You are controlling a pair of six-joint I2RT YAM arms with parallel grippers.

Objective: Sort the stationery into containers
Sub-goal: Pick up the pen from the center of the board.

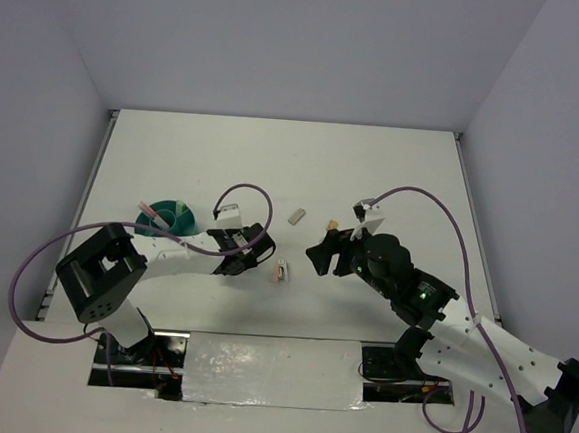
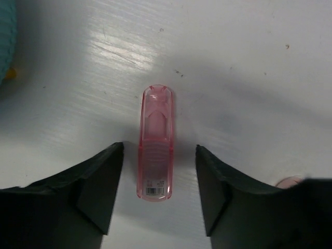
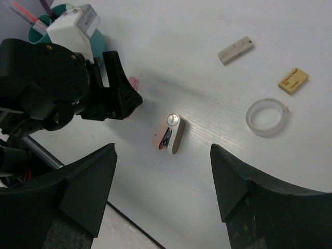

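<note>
Straddling the pink stick [image 2: 155,155] without touching, the left fingers [image 2: 98,181] stand open, the right fingers [image 3: 83,181] open near it.

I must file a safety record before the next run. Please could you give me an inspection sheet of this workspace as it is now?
Surface: white table; a few small dark specks, otherwise clean.
Job's things: pink stick lies flat between the left fingers; pink-white clip, grey block, tan nub and clear tape ring lie loose on the table; teal organizer holds a pink pen.
Clutter: nothing seen.
Grippers: left gripper open, astride the pink stick, not touching it; right gripper open and empty, to the right of the clip.
Cables: purple cables loop from both arms, away from the loose items.
Surroundings: plain grey walls; nothing else seen.
</note>
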